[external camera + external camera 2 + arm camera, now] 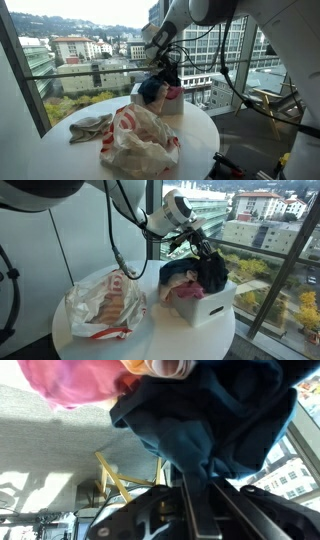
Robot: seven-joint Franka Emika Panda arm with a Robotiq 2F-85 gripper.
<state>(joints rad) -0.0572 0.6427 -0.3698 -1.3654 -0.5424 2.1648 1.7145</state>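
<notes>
I'm pinching the dark blue garment [225, 415] in the end effector [203, 250], just above the white bin [205, 310]. I'm aiming for slow, vertical travel, so the pink cloth [70, 385] isn't snagging and the bin isn't sliding on the desk [150, 335].

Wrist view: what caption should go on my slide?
Gripper pinching a dark blue cloth, pink cloth beside it.

Arm [170, 208] angled downward from above, wrist bent, jaws pinched closed
</notes>
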